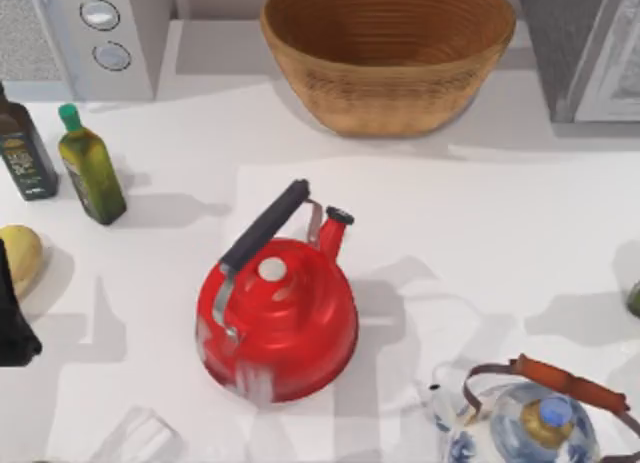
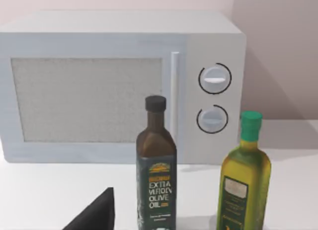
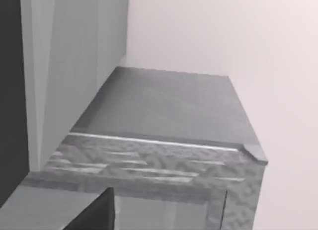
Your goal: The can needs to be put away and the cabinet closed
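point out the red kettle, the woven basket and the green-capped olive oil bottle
red kettle (image 1: 285, 328), top view, on its round red body
woven basket (image 1: 400, 93), top view, on its outer wall
green-capped olive oil bottle (image 2: 244, 180), left wrist view, on its yellow-green body

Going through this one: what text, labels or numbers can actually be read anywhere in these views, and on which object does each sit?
"EXTRA VERGIN OLIVE OIL": on the dark label of the black-capped olive oil bottle, left wrist view.
Emblem above those words on that label: too blurred to read.
Label on the green-capped olive oil bottle: small print, unreadable.
Two round knobs on the white appliance: no readable markings.
Red kettle, basket, cabinet: no text.
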